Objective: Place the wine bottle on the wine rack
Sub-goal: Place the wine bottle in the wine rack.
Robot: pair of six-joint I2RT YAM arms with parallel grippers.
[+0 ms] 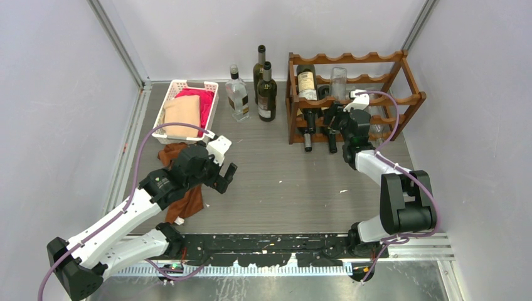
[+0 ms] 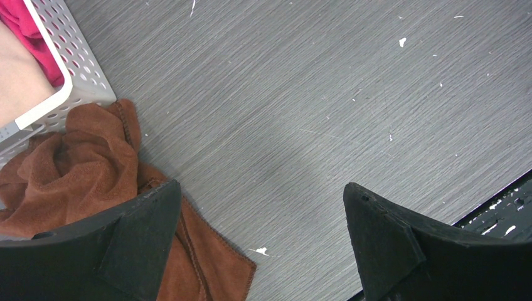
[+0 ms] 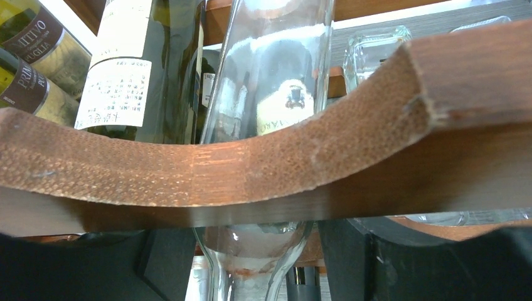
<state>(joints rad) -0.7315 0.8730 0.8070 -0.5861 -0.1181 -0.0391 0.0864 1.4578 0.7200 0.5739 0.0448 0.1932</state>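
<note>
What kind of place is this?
Probably a robot test booth: plain white walls box in a grey table, robot arms are bolted to its edge, and a wine rack holds bottles.

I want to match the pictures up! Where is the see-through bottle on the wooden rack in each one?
Top external: the clear bottle lies on the wine rack, upper right.
Left wrist: not in it.
Right wrist: centre, behind the rack's rail.
Shared landmark: the white-labelled dark bottle on its left.
</note>
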